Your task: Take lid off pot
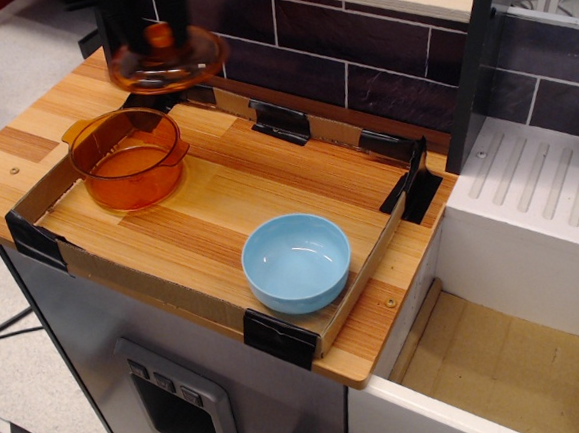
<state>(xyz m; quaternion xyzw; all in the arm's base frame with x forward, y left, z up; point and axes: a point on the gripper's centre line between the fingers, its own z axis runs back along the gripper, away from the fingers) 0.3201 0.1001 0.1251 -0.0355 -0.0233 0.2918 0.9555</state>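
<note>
We see the lid point(167, 62) off and airborne, up and behind-right of the pot point(127, 157), which sits open at the table's point(256, 179) back-left corner. Our end effector point(158, 31) grips the lid by its knob; its fingers are blurred. Blue bowl point(296, 261) near front edge

**Layout of the counter**

Pot point(126, 170) at the tray's point(209, 218) back-left corner; bowl point(297, 261) at its front-right edge, well apart. Lid point(168, 62) held in the air by the gripper point(158, 34), behind and right of the pot. Wall point(356, 41) behind the tray.
</note>
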